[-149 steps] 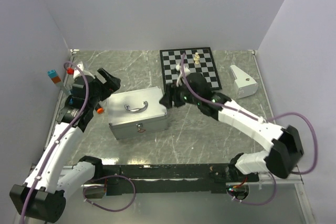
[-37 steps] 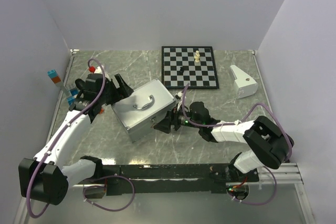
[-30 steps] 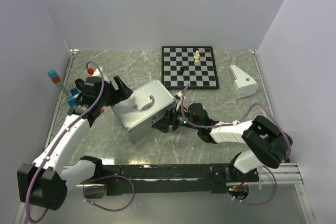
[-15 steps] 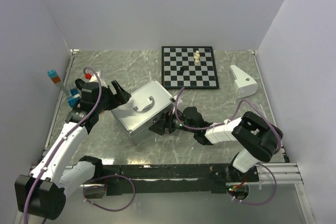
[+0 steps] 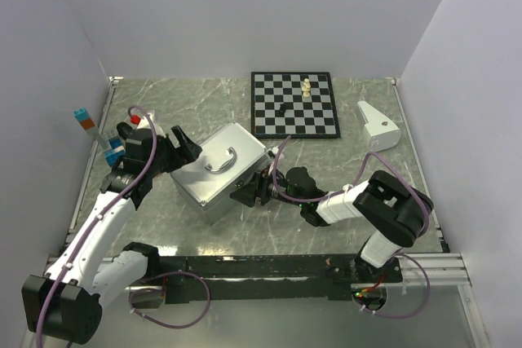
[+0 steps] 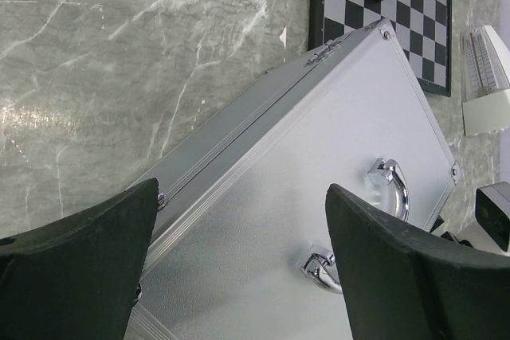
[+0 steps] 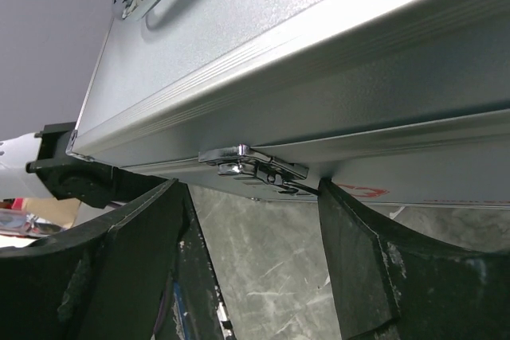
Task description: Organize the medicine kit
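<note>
The right gripper [image 7: 251, 197] has its jaws apart, straddling the chrome latch [image 7: 255, 166] on the front wall of the silver medicine kit case [image 5: 218, 175]. Whether they touch the wall I cannot tell. A small red mark [image 7: 362, 191] shows just right of the latch. The left gripper [image 6: 239, 205] also has its jaws spread wide, over the case's hinged back edge. The lid [image 6: 343, 157] is shut, with the wire handle [image 5: 222, 159] lying on top. In the top view the case sits askew, left of centre, below the chessboard [image 5: 294, 103].

Marble table [image 5: 204, 95] carries medicine kit [image 5: 220, 170], chessboard [image 5: 295, 103], white block [image 5: 378, 126].
</note>
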`<action>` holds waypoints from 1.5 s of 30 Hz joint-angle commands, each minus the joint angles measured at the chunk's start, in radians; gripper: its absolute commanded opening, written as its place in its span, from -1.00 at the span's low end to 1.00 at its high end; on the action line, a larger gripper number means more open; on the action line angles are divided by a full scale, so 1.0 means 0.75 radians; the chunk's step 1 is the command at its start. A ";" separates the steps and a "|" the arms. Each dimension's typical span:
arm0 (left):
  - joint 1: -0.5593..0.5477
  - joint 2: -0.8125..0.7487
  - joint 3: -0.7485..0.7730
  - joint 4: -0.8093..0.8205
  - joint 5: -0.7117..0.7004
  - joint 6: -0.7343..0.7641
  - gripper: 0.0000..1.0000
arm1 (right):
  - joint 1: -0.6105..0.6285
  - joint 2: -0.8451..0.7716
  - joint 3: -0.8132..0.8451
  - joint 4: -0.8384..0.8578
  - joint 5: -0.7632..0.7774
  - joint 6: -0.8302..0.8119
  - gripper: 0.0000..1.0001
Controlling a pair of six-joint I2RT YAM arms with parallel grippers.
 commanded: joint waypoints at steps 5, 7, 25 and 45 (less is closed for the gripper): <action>-0.002 -0.029 -0.001 -0.039 0.024 -0.016 0.79 | 0.010 -0.049 -0.024 0.192 0.003 0.007 0.43; -0.002 -0.027 -0.001 -0.035 0.024 -0.016 0.79 | 0.010 -0.068 -0.040 0.190 0.011 0.005 0.41; -0.002 -0.009 -0.007 -0.023 0.016 -0.012 0.79 | 0.010 -0.111 -0.089 0.266 0.009 -0.006 0.26; -0.002 0.020 -0.005 -0.008 0.026 -0.010 0.78 | 0.010 -0.139 -0.040 0.219 -0.019 -0.018 0.21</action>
